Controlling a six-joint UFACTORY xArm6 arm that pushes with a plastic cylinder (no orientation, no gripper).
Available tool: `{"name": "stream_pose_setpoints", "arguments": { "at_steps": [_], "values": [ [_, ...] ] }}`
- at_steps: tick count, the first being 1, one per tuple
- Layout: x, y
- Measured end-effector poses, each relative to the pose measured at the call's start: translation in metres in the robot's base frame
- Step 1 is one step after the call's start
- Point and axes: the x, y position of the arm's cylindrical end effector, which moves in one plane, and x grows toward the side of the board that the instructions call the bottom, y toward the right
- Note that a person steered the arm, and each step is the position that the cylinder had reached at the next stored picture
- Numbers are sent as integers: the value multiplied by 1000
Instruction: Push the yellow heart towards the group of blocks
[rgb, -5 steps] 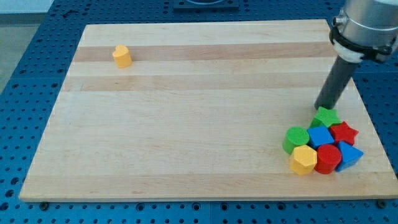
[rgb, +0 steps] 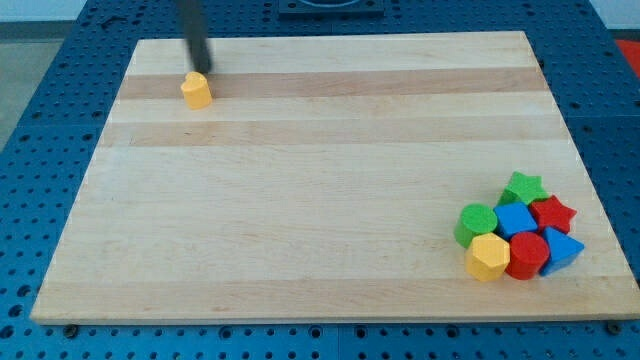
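The yellow heart lies near the view's top left on the wooden board. My tip stands just above it in the view, close to its upper edge; I cannot tell if they touch. The group of blocks sits at the view's bottom right: a green star, a red star, a blue block, a green cylinder, a yellow hexagon, a red cylinder and a blue triangle.
The board rests on a blue perforated table. The board's edges run close to the group at the view's right and bottom.
My rod has moved from beside the green star at the view's right to just above the yellow heart at the top left. No block has moved.
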Motion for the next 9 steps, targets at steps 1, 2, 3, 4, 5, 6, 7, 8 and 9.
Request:
{"name": "stream_pose_setpoints", "arguments": {
  "at_steps": [1,2,3,4,5,6,7,8,9],
  "values": [
    [28,-59],
    [51,-58],
    [51,-26],
    [50,9],
    [50,57],
    [50,109],
    [52,158],
    [59,203],
    [71,206]
  ]
}}
